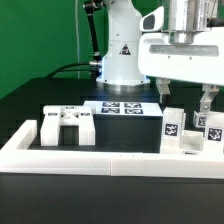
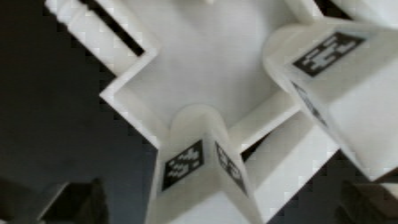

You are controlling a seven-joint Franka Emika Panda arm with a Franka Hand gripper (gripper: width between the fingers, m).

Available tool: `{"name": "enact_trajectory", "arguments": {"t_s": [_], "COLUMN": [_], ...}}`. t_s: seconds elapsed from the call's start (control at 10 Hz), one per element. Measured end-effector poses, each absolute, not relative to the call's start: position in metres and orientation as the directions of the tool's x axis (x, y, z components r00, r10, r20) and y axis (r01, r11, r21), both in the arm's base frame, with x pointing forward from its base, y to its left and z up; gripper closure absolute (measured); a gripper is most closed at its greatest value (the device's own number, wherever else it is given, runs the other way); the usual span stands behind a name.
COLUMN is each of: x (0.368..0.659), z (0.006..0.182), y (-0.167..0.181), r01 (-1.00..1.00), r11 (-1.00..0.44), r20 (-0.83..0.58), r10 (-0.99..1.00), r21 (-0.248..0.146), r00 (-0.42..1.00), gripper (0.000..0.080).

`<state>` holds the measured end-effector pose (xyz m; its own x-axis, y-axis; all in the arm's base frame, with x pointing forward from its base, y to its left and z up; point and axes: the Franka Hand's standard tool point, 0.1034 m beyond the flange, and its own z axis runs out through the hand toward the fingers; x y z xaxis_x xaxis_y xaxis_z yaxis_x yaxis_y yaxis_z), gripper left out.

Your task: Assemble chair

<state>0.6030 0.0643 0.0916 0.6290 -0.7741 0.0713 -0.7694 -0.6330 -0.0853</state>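
Posts (image 1: 172, 127) standing in tight cluster at exterior view's right, on counter (image 1: 20, 120), just behind wall (image 1: 100, 155); long axes looking upright, tags facing camera. Fingers (image 1: 207, 98) hanging directly above cluster, spread fully wide, gripping nothing. Coming move likely needing straight descent onto one post. Bracket piece (image 1: 68, 125) sitting well apart toward exterior view's left, marker board (image 1: 122, 108) lying between. Small open-top box showing among posts; wall merely fencing parts in.
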Motion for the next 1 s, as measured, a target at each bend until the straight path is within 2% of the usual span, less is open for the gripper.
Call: {"name": "enact_trajectory", "arguments": {"t_s": [0.4, 0.7, 1.0], "x": [0.601, 0.595, 0.585], "z": [0.088, 0.088, 0.096], "y": [0.063, 0.059, 0.049], "r01": [-0.596, -0.568, -0.538], "r11": [-0.801, -0.821, -0.841], "r20": [0.107, 0.111, 0.105], "r10": [-0.599, -0.571, -0.542], "r21": [-0.059, -0.056, -0.06], "r00": [0.794, 0.814, 0.834], "gripper": [0.0151, 0.0151, 0.0151]}}
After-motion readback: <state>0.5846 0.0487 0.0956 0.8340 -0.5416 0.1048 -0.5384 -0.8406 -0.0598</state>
